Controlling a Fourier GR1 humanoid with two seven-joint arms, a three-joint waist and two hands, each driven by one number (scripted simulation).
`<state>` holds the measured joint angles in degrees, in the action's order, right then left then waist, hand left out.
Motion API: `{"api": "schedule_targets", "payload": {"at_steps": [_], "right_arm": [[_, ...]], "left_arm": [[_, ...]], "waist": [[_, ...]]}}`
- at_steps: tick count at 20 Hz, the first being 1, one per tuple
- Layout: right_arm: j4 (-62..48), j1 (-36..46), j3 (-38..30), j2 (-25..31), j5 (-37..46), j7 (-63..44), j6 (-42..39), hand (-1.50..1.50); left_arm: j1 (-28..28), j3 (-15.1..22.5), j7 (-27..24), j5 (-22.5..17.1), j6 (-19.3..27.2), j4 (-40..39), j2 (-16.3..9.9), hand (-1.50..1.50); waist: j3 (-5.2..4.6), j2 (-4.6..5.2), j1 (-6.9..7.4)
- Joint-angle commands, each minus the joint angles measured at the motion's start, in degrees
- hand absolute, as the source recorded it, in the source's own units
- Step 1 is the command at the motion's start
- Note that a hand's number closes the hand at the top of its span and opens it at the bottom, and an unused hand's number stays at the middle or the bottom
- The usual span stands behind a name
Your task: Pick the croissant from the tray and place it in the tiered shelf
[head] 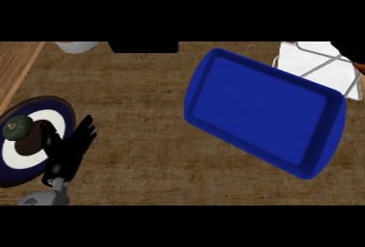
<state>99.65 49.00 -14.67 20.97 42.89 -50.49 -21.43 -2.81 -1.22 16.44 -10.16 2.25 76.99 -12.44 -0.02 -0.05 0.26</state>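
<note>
The blue tray [264, 113] lies tilted at the centre right and nothing rests on it. Behind it, at the upper right, stands the white wire tiered shelf [321, 67]. A small brown sliver, possibly the croissant [360, 68], shows at the right edge beside the shelf. Just above it, a black shape at the top right corner looks like part of my right hand [349, 49]; most of it is cut off by the edge. My left hand [71, 147] rests open at the lower left, fingers up, beside a plate.
A dark blue and white plate [61, 113] at the left edge holds a green avocado [18, 127]. A white vessel [76, 46] and a black block [143, 47] sit at the far edge. A lighter wooden strip [16, 62] runs along the upper left.
</note>
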Motion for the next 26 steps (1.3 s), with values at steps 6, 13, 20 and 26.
{"api": "schedule_targets", "payload": {"at_steps": [6,13,20,26], "right_arm": [[-17.87,7.28,-6.47,9.87,-1.90,8.34,3.84,1.50],[-35.78,13.64,-5.63,14.52,-1.73,17.91,6.47,1.50],[-48.43,15.77,-4.93,20.04,-1.26,29.09,6.59,1.50],[-59.85,18.85,-4.07,18.61,2.51,33.07,16.32,1.50]], "left_arm": [[-1.42,-0.51,-1.30,1.38,0.35,-1.82,1.13,0.00],[0.88,-2.05,-1.34,-0.15,-3.24,-1.13,-1.01,0.00],[-3.27,-1.71,0.67,1.40,-0.96,-1.85,0.41,0.00],[-0.09,-0.82,2.55,0.44,-2.56,2.76,0.72,0.00]], "waist": [[0.01,0.16,0.17],[0.01,0.32,0.94],[0.02,0.40,0.72],[0.04,0.50,1.65]]}}
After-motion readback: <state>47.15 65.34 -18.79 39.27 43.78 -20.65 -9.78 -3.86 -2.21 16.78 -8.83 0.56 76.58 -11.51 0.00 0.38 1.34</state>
